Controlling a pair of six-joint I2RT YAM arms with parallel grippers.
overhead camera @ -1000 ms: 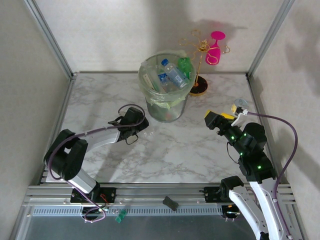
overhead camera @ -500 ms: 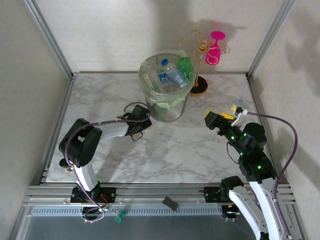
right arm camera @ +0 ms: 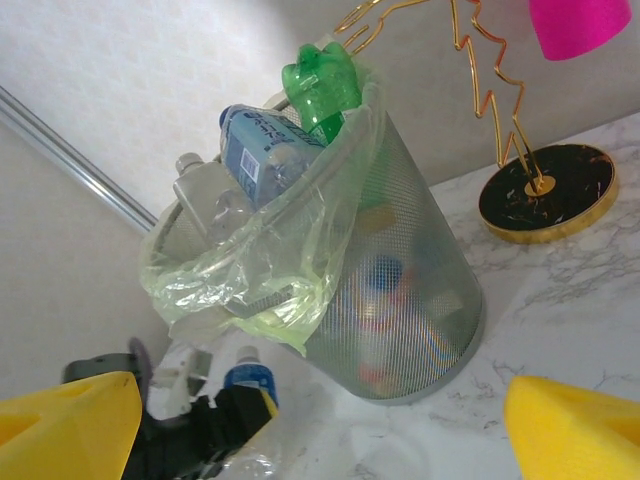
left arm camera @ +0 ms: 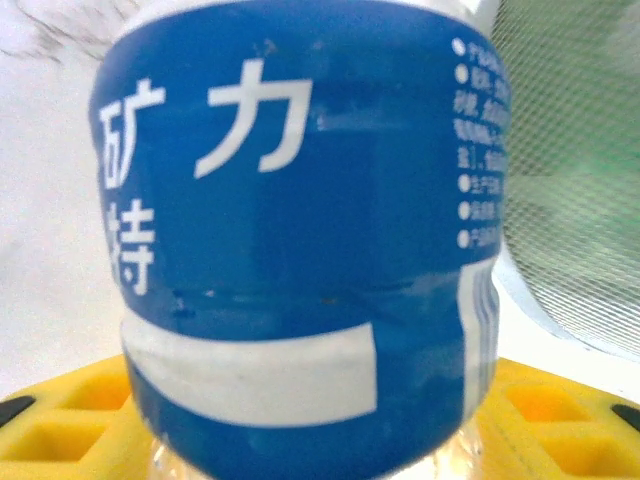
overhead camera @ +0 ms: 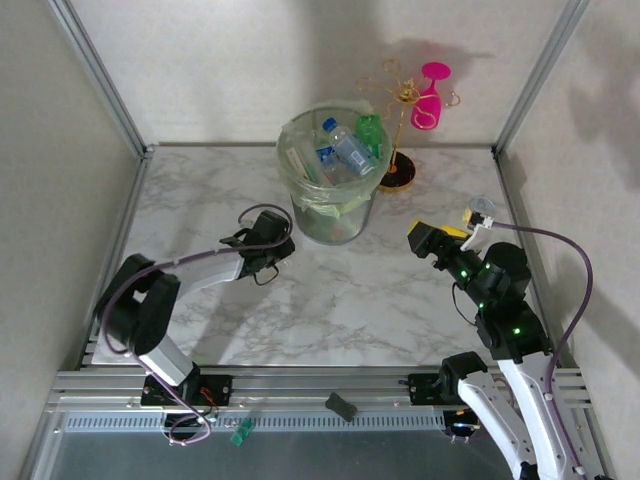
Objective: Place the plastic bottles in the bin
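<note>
1. Where seen from above, reads as a white marble tabletop [overhead camera: 380, 300] veined in grey, boxed by pale matte walls and slim aluminium posts [overhead camera: 100, 75].
2. Toward the far edge, carries the bin [overhead camera: 345, 225]: round, tapering, fine-meshed, lined with a crinkled translucent green bag that spills over the rim.
3. Heaped to the rim with plastic bottles [overhead camera: 348, 148], among them a clear one with a blue label and a ribbed green one [overhead camera: 370, 130].
4. Just right of the bin, shows a gold wire stand [overhead camera: 398, 120] on a glossy black disc, with a pink wine glass [overhead camera: 430, 100] hung upside down.
5. Finds the left gripper [overhead camera: 272, 243] low at the bin's near-left side, clamped on a blue-labelled bottle [left arm camera: 300, 230]. Up close, gives white characters on the label and yellow foam pads [left arm camera: 60, 430] flanking it.
6. From the right wrist, adds that bottle's white cap [right arm camera: 250, 382], upright beside the bin wall [right arm camera: 420, 270].
7. Leaves the right gripper [overhead camera: 418, 238] well apart from the bin, yellow pads [right arm camera: 60, 420] spread wide and holding nothing.
</note>
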